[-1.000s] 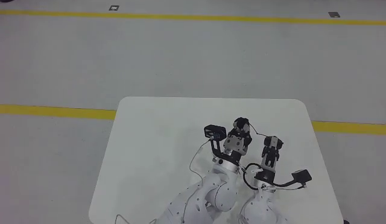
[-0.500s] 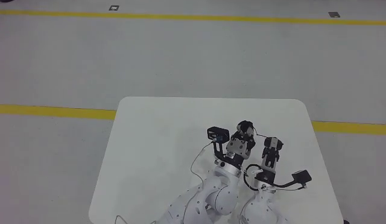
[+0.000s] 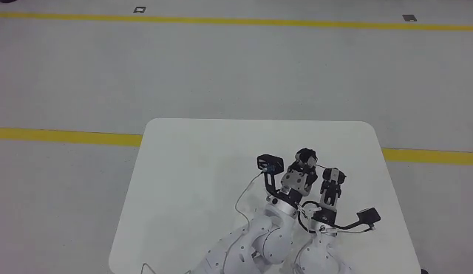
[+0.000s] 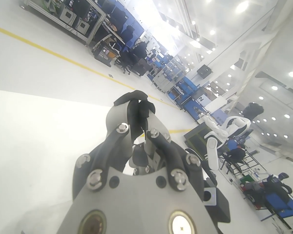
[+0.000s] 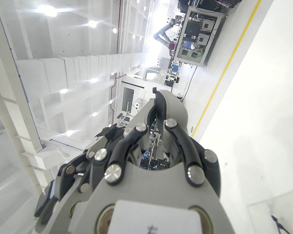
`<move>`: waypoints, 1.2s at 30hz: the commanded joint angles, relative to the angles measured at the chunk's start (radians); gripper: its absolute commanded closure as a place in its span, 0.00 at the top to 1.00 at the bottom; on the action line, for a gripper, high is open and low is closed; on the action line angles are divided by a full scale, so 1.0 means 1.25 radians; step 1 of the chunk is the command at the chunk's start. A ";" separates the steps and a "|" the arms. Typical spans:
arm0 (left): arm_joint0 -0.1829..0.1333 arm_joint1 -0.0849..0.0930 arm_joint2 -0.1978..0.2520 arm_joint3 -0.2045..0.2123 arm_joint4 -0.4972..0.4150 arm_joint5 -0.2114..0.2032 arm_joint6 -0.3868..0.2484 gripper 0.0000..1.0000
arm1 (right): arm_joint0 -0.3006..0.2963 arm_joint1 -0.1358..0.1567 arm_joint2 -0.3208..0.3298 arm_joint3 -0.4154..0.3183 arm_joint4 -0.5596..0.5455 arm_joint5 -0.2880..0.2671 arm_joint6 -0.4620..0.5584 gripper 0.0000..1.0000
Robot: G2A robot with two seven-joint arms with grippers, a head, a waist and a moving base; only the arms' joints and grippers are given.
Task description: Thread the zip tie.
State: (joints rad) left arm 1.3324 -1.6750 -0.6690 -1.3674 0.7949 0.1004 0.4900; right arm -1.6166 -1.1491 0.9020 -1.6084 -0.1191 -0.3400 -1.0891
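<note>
left fingers [image 3: 304, 158] drifted right, inside table [image 3: 192, 200] edge

White table [image 3: 196, 174] stands on a grey floor [image 3: 222, 74]. A yellow floor line [image 3: 222, 21] runs beyond it. Equipment racks [image 4: 63, 10] line the hall.

The room is very bright. Ceiling lamps [image 4: 241, 7] shine hard in both wrist views, and white glare [image 4: 158, 27] hides the far hall. The worktop [image 4: 26, 135] glows so white its edge almost melts away. Small bright spots sit on the screws of the left pincer [image 4: 139, 105]. Lines bend near the edges.
</note>
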 commanded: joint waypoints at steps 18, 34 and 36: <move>0.022 0.014 -0.019 -0.058 -0.008 -0.035 -0.083 0.00 | 0.024 -0.006 -0.032 0.019 -0.007 0.000 -0.014 0.00; 0.018 0.011 -0.016 -0.051 -0.005 -0.019 -0.080 0.00 | 0.042 -0.011 -0.048 0.050 -0.019 0.000 -0.026 0.00; 0.018 0.011 -0.016 -0.051 -0.005 -0.019 -0.080 0.00 | 0.046 -0.012 -0.053 0.056 -0.020 0.000 -0.029 0.00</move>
State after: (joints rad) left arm 1.3545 -1.6614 -0.6890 -1.4311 0.7892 0.0778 0.3901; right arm -1.5613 -1.1640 0.8377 -1.5410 -0.1438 -0.3400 -1.1242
